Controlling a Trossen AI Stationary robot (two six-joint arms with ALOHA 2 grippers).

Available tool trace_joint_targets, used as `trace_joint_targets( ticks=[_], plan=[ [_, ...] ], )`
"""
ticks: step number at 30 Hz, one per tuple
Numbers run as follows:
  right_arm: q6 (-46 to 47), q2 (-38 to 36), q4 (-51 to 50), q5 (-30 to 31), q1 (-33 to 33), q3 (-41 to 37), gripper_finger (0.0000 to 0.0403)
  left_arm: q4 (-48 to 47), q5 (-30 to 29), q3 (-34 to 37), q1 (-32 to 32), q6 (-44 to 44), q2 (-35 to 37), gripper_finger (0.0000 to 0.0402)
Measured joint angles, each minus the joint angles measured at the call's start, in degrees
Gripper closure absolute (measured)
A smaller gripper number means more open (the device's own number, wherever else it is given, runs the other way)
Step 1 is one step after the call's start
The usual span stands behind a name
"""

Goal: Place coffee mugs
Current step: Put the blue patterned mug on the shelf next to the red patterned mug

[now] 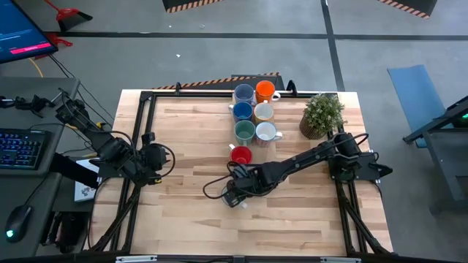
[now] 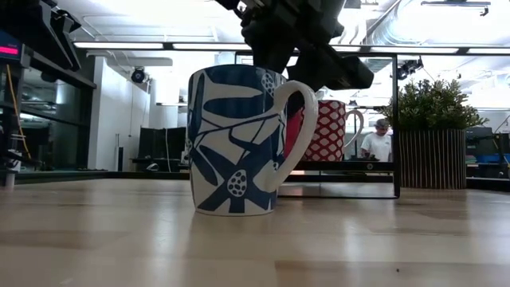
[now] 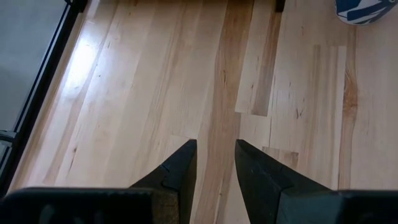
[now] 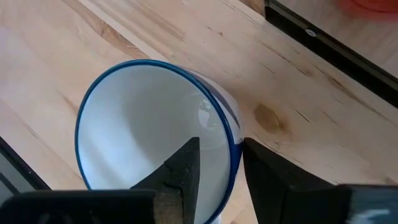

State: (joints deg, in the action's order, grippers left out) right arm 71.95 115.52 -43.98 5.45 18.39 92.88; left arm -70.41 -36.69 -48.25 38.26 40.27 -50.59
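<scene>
As seen from above, seven mugs (image 1: pixel 252 113) stand in two rows at the bench's (image 1: pixel 183 219) far edge, beside a potted plant (image 1: pixel 322 115); the right gripper (image 1: pixel 235 191) reaches to mid-bench, the left gripper (image 1: pixel 157 159) waits at the left edge.
Low view: blue-and-white patterned mug (image 2: pixel 239 139) upright on the bench, the right gripper above it; red dotted mug (image 2: pixel 327 131) behind.
Left wrist view: fingers (image 3: pixel 180 168) slightly apart, holding nothing.
Right wrist view: fingers (image 4: pixel 186 168) straddling the patterned mug's rim, one inside, one outside.
</scene>
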Motion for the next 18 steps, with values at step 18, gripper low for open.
trace_joint_targets(
  ticks=[18],
  plan=[
    [-2.98,0.04,2.13,0.55,0.07,0.0,0.0299,0.02,0.0,0.0,-0.02,0.02,-0.02,0.0303]
  ],
)
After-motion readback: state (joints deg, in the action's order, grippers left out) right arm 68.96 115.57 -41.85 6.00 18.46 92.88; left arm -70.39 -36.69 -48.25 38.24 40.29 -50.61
